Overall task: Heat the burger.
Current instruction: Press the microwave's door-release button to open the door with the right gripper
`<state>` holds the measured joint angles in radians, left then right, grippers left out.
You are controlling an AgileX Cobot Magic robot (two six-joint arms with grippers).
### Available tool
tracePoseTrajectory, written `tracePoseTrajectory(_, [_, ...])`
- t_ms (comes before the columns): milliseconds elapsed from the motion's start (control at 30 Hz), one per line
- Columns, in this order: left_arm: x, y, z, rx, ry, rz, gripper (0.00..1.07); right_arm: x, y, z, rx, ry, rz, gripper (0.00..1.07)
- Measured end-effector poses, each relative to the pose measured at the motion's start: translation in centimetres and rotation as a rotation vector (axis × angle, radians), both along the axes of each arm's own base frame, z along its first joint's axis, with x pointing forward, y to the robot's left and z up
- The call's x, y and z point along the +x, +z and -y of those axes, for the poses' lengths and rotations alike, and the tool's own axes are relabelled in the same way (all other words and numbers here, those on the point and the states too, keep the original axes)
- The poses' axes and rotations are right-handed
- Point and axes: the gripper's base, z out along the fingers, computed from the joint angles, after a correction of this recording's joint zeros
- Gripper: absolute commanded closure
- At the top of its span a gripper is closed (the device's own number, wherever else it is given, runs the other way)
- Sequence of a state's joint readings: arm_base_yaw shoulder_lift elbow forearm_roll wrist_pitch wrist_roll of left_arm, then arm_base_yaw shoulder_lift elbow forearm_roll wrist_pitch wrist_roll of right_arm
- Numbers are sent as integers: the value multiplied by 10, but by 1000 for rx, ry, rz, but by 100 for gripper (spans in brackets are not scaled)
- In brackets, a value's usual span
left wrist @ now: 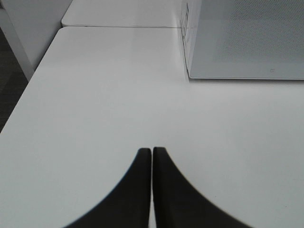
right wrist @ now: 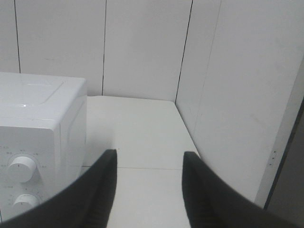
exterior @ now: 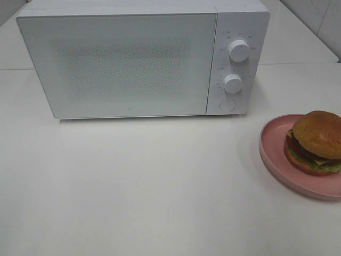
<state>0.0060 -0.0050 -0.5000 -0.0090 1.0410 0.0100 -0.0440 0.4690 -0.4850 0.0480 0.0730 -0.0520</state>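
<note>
White table (exterior: 160,186) carrying shut microwave (exterior: 122,64); burger (exterior: 315,141) sitting on plate (exterior: 273,156) at right edge of high view, plate cropped. Burger looking soft, stacked, layers likely sliding: taking plate rim seeming safer. Left gripper (left wrist: 152,153) fingers pressing together, empty; right gripper (right wrist: 149,161) gaping, empty. Microwave interior hiding behind frosted door

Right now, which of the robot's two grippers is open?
The right gripper: its two dark fingers stand well apart, with a wide gap between them and nothing in it. The left gripper has its fingers pressed together, holding nothing.
</note>
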Motion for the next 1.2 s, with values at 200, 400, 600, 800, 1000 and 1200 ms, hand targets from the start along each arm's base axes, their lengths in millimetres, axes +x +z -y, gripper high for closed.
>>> tracePoseTrajectory(200, [0,0,0,0,0,0,106,26,-5,2,2,-5,-17,69])
tracePoseTrajectory(400, [0,0,0,0,0,0,106,53,-6,4,0,-15,46,83])
tracePoseTrajectory(600, [0,0,0,0,0,0,106,81,-18,5,-15,-17,39,103])
tracePoseTrajectory(800, [0,0,0,0,0,0,106,109,-35,2,-51,30,38,107])
tracePoseTrajectory(1000, [0,0,0,0,0,0,106,126,-45,-9,2,165,81,107])
tracePoseTrajectory(1200, [0,0,0,0,0,0,106,134,-60,-19,53,254,9,107])
